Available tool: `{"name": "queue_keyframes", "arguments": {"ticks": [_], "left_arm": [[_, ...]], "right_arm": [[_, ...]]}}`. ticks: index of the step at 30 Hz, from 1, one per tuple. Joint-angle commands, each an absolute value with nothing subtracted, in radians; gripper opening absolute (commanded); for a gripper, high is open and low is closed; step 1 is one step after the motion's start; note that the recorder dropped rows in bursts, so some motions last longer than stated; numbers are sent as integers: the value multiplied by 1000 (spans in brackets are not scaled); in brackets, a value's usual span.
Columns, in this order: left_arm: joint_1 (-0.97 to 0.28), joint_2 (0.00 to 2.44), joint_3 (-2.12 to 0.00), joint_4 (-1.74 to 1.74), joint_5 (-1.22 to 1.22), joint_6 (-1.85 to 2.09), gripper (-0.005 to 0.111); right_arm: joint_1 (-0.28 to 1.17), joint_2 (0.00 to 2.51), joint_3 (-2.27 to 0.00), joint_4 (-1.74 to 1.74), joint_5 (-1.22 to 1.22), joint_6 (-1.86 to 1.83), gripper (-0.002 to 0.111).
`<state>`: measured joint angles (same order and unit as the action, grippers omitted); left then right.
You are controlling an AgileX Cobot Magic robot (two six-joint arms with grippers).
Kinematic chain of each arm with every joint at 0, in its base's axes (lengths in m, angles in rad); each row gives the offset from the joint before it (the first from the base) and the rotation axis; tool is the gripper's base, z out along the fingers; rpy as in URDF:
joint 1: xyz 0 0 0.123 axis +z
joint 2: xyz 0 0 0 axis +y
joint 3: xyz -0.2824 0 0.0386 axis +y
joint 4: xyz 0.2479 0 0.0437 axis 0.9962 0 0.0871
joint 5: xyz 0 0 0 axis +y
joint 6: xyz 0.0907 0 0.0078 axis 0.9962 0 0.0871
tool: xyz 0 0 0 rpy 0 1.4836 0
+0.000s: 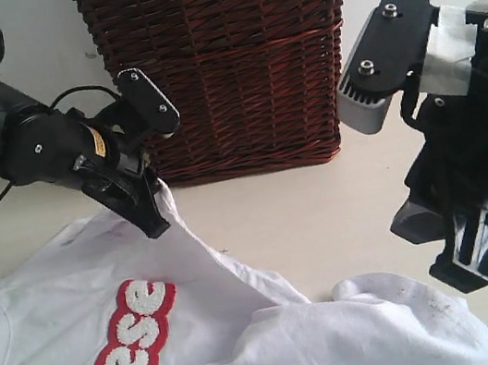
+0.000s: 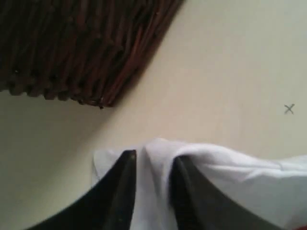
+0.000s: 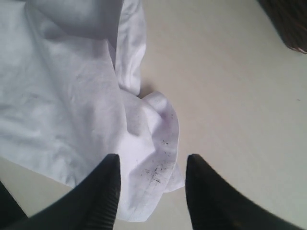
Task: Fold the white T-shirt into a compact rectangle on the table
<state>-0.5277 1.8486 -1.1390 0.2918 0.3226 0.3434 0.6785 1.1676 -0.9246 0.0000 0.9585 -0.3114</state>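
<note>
Two grippers: left gripper [image 2: 152,162] opening on "nese"-lettered white T-shirt [image 1: 281,349], right gripper [image 3: 151,166] part open.

A dark wicker basket [image 1: 235,71] walls off the back of the table [image 1: 325,216], standing close behind the left gripper [image 1: 154,218]. In front of it a bare strip of tabletop runs between the two arms, wide enough to pass through. The white T-shirt [image 1: 253,349] covers the near left, and its cloth rises in a slanted ridge to the left gripper's opening jaws. A crumpled fold lies beneath the part-open jaws of the right gripper [image 1: 438,248]; beside that the table lies bare.
</note>
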Motion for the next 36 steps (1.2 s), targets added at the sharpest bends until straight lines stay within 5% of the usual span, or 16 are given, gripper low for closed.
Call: {"name": "queue_keyframes", "arguments": {"ticks": [1, 7, 11, 21, 36], "left_arm": [[-487, 1860, -1145, 541, 242, 120, 39], [-417, 1855, -1145, 1193, 296, -565, 43], [-435, 1842, -1143, 1163, 311, -582, 49], [-307, 1822, -1143, 74, 487, 312, 49], [-278, 1943, -1143, -279, 325, 678, 49]], "right_arm": [[673, 1166, -927, 0, 947, -319, 43], [673, 1166, -927, 0, 945, -319, 43], [673, 1166, -927, 0, 945, -310, 43], [673, 1166, -927, 0, 947, -310, 43], [673, 1166, -927, 21, 951, -310, 43]]}}
